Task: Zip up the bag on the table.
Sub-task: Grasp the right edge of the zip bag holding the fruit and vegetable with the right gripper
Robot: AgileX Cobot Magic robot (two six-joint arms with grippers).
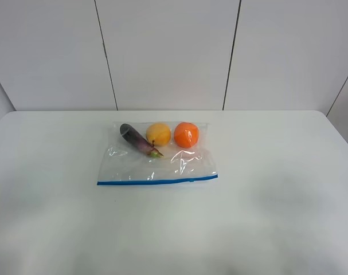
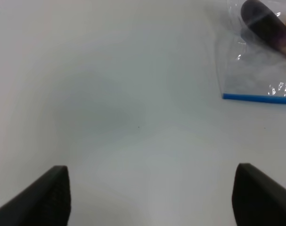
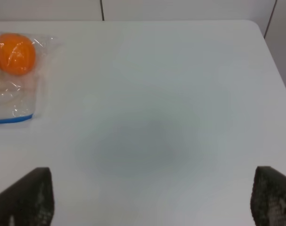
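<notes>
Exterior high: bag (image 1: 156, 163) flat mid-table (image 1: 277, 217), blue zipper (image 1: 156, 181) on its 6 o'clock edge; eggplant (image 1: 136, 139), yellow fruit (image 1: 158, 134), orange (image 1: 186, 134) inside toward 12. Left gripper (image 2: 150, 193), right gripper (image 3: 152, 193) both spread wide, clear of bag.

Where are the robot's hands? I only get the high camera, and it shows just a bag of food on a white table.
Observer: The left wrist camera shows the left fingers spread wide above bare table, holding nothing.
Operator: And the right ones, are they at the bag?
Observer: No. The right fingers are spread wide and empty too, and the orange end of the bag lies well apart from them.
</notes>
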